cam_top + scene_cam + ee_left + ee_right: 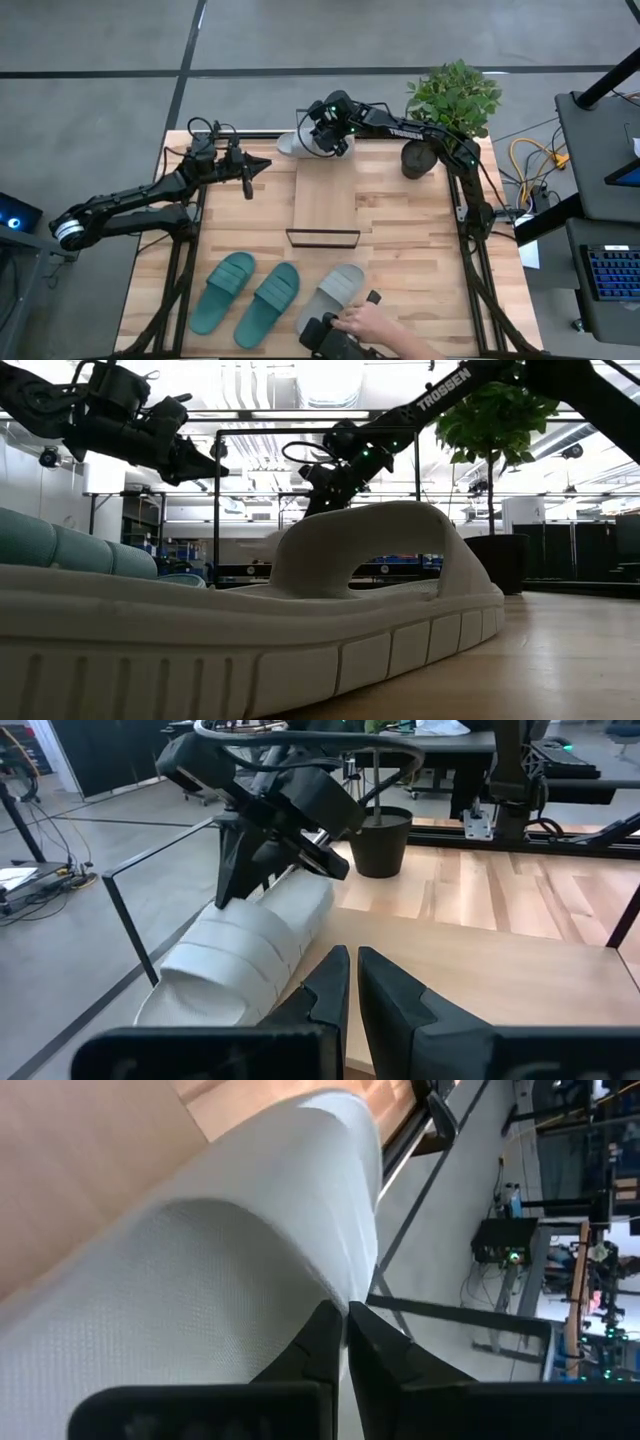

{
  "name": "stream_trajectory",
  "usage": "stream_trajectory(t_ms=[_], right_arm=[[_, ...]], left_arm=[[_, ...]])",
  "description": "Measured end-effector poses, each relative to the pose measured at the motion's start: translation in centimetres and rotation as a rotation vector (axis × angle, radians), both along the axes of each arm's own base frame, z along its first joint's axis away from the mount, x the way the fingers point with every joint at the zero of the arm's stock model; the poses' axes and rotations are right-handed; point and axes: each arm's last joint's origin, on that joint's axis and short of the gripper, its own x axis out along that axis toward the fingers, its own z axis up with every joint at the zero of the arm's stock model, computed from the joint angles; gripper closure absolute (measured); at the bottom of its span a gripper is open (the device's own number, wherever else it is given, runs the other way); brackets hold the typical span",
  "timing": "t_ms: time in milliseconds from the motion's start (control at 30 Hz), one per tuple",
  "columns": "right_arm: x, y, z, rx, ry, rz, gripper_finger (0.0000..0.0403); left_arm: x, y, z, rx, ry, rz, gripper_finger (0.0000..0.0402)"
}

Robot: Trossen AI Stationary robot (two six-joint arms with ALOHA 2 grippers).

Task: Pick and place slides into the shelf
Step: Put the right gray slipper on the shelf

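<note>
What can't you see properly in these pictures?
- High view: the pale grey slide at the table's far edge is mostly hidden under the right gripper.
- High view: a person's hand and a dark object cover the near grey slide's end.
- Low view: that grey slide blocks the shelf.

The right end effector (345, 1342) has its two dark fingers (315, 1345) pressed tight together. Right in front of them is a pale grey slide (200, 1270), so close it fills most of the view. The finger tips sit at its curved strap. Beyond the slide is the light wooden desk (90, 1150). Off to the side is a thin black frame (420, 1215) and the grey floor (450, 1280).
</note>
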Motion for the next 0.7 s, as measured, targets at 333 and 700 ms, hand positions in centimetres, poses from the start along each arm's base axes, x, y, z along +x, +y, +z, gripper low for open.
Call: stream_trajectory(t_ms=[333,700], right_arm=[[-0.31,-0.38,-0.11,-0.044,0.023,0.037,0.0394],[-0.89,-1.02,-0.26,-0.034,0.035,0.052,0.0394]], left_arm=[[0.0,0.02,0.03,0.003,-0.002,0.008,0.0391],[0.01,0.04,0.14,0.014,-0.016,0.007,0.0391]])
